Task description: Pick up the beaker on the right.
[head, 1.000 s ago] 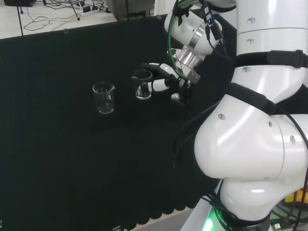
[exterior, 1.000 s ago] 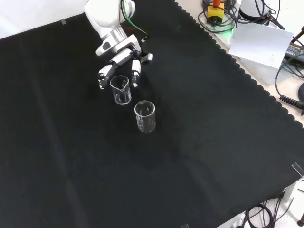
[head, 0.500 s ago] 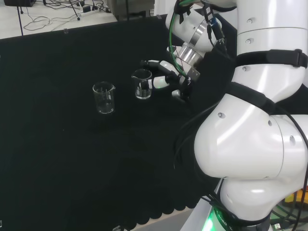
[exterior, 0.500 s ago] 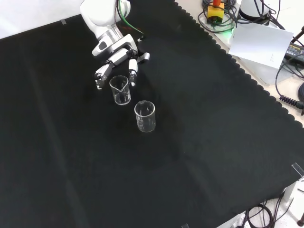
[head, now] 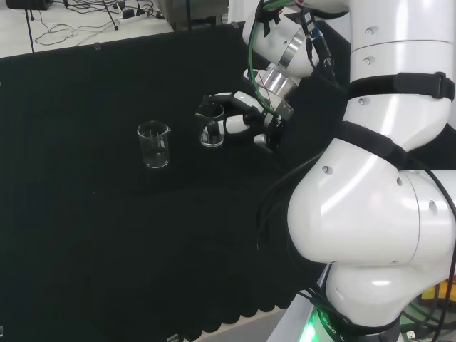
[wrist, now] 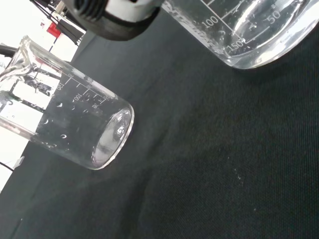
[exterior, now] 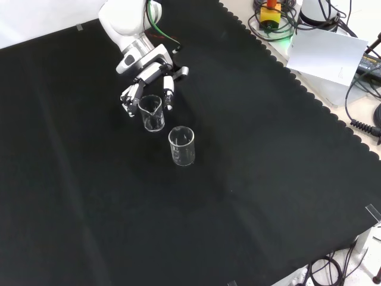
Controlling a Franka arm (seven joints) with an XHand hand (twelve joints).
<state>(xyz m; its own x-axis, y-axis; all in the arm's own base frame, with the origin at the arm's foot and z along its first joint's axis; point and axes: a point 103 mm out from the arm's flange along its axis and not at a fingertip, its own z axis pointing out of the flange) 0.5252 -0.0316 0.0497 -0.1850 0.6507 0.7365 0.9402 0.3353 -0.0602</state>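
Observation:
Two clear glass beakers stand upright on the black cloth. In the head view the right beaker is beside my hand, and the left beaker stands apart. In the front view the hand comes from the top, and its fingers and thumb flank the nearer beaker, loosely curved with gaps either side. The other beaker is lower right. The wrist view has the close beaker, large, the far beaker and a fingertip.
The arm's white links take up the right of the head view. In the front view, the cloth's scalloped edge runs down the right, with cables and a white sheet beyond it.
The hand has barely moved beside the right beaker, and its fingers still reach down along both sides of it. Both beakers stand where they were.

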